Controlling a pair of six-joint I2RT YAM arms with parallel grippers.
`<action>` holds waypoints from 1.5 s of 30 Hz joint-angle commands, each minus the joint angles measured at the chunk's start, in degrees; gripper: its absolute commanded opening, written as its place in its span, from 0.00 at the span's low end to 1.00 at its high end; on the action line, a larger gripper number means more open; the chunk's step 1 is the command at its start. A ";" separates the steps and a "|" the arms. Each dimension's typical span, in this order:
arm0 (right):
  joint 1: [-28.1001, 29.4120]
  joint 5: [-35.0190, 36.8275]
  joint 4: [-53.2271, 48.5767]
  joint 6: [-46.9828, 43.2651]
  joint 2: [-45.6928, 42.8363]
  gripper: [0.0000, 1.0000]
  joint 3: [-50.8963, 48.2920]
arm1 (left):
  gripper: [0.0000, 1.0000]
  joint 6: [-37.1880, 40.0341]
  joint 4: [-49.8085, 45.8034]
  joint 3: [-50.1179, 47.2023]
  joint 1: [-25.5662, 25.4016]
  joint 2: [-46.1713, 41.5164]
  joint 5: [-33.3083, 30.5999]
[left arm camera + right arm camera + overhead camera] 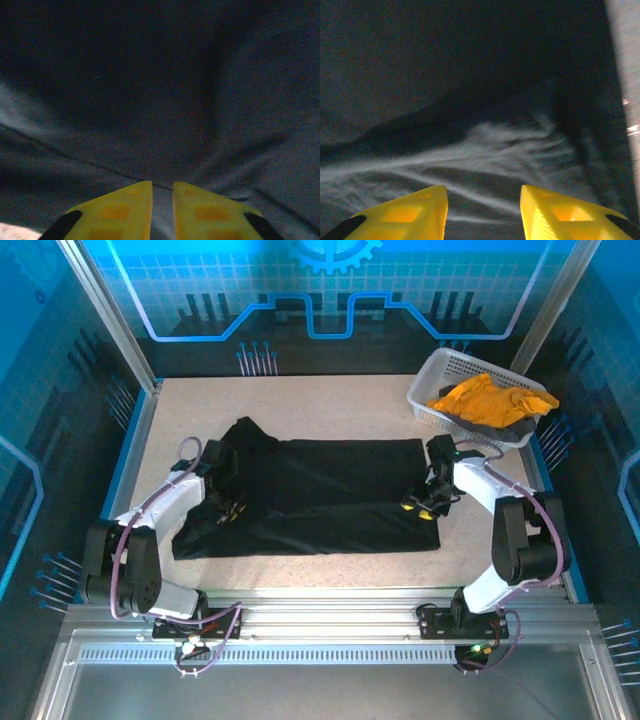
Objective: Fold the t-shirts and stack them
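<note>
Okay, black t-shirt (pixel 320 495) lies spread on the tabletop (pixel 330 400). Your left gripper (pixel 162 184) is closing above the cloth near its left side, right gripper (pixel 484 187) spread over the right edge. Lift now and the cloth stays on the table.

Basket (pixel 440 368): white plastic lattice, well beyond my right fingers (pixel 424 506), toward the far right corner.
Table (pixel 330 400): pale, speckled, stretching ahead of my left fingers (pixel 232 509).
Back wall (pixel 330 300): blue, patterned, farthest ahead.
</note>
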 commanded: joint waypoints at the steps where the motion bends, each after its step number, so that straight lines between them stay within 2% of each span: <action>1: -1.87 1.37 -2.58 0.95 2.14 0.36 2.72 | 0.16 -2.12 -3.17 -3.36 3.66 -2.66 1.91; 4: -0.82 1.22 -4.00 2.25 2.01 0.28 3.07 | 0.15 -2.55 -1.89 -4.90 6.33 -1.12 2.65; 9: 3.66 1.59 -4.08 5.40 2.07 0.28 1.14 | 0.16 -2.64 0.99 -2.01 6.54 5.49 2.55; 15: 4.78 3.28 -4.90 8.16 7.71 0.28 -0.84 | 0.16 -2.17 -1.10 1.93 6.54 14.06 0.84; 20: 6.57 6.26 -11.17 8.59 7.11 0.29 -0.30 | 0.16 0.41 -5.23 3.11 7.21 13.92 -4.04; 30: 11.78 5.72 -13.60 11.33 -0.34 0.31 -9.20 | 0.17 6.90 -8.12 -0.21 12.73 11.81 -4.69; 33: 12.71 4.94 -12.48 11.90 -0.93 0.31 -10.12 | 0.16 6.96 -8.50 -0.67 13.05 10.74 -4.36; 37: 12.83 4.20 -10.61 9.58 -2.91 0.33 -6.37 | 0.17 4.50 -10.70 2.19 12.96 7.87 -5.22; 38: 12.83 3.88 -9.82 8.35 -4.01 0.35 -5.44 | 0.18 3.59 -11.08 3.60 12.75 6.83 -5.90; 41: 12.21 4.80 -8.53 4.16 -6.50 0.44 0.81 | 0.31 -0.21 -8.76 9.56 11.13 4.89 -6.76; 45: 7.16 0.43 -3.25 -0.24 -5.84 0.50 5.46 | 0.47 -2.56 4.88 18.04 10.49 11.56 0.54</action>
